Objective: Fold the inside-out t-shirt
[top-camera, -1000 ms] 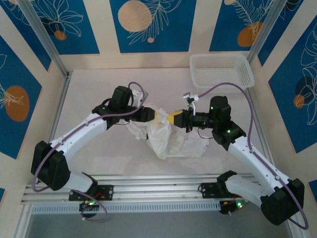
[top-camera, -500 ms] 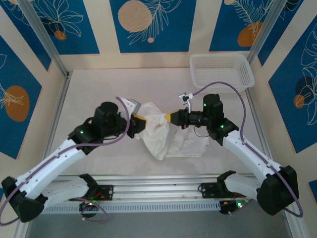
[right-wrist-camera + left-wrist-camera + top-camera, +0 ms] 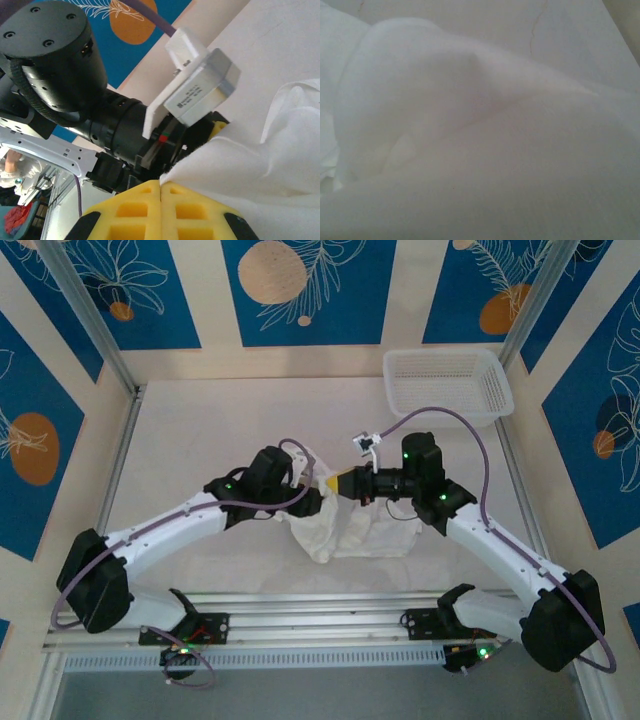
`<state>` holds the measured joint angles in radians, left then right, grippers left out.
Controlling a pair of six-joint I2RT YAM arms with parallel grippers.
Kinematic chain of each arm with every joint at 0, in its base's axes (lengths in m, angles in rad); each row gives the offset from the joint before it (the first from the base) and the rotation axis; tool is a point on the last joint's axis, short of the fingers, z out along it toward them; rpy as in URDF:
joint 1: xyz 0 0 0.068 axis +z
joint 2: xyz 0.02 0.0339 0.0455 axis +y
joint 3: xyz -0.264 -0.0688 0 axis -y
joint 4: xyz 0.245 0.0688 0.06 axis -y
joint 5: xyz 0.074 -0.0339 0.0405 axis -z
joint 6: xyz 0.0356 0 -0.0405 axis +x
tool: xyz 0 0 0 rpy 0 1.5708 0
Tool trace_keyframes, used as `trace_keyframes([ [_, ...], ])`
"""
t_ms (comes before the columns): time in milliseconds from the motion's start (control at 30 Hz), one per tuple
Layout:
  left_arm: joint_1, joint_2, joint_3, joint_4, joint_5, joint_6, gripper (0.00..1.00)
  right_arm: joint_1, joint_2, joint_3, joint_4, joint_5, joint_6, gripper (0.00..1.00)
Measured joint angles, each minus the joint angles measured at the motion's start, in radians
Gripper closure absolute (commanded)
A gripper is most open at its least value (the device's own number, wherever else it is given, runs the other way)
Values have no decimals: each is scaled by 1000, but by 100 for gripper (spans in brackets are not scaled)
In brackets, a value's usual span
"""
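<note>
1. Well to the left of the white mesh basket [image 3: 440,354], and nearer the arm bases than it, the inside-out t-shirt [image 3: 350,530] lies bunched and wrinkled on the pale table [image 3: 200,430]
2. The right gripper [image 3: 335,483] sits at the basket-facing side of the heap; its yellow fingers [image 3: 125,210] are pressed together, with a fold of white cloth pinched at their tips
3. The left gripper [image 3: 312,502] meets the shirt on the side away from the basket, its tip buried in cloth; I cannot tell whether its fingers are apart or together
4. Its wrist camera sits close against soft white folds
</note>
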<state>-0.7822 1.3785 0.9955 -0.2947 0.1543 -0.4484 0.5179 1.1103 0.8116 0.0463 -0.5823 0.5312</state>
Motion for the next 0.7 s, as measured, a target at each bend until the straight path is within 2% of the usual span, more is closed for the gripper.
trace_keyframes([
  [100, 0, 31, 0, 8, -39, 3, 50, 13, 12, 0, 1, 1, 0, 100],
  [167, 0, 47, 0, 8, -68, 7, 56, 20, 18, 0, 6, 3, 0, 100],
  [233, 0, 55, 0, 7, -89, 5, 72, 24, 21, 0, 8, 6, 0, 100],
  [300, 0, 54, 0, 8, -104, 4, 94, 24, 21, 0, 8, 12, 0, 100],
  [333, 0, 52, 0, 7, -106, 1, 100, 23, 21, 0, 8, 17, 0, 100],
  [467, 9, 9, 0, -3, -96, -14, 100, -12, 11, -17, 8, 47, 10, 100],
  [667, 92, -185, 0, 17, 45, -80, 100, -127, -33, -137, -19, 125, 6, 100],
  [700, 106, -217, 0, 25, 72, -94, 100, -144, -33, -163, -25, 135, 4, 97],
])
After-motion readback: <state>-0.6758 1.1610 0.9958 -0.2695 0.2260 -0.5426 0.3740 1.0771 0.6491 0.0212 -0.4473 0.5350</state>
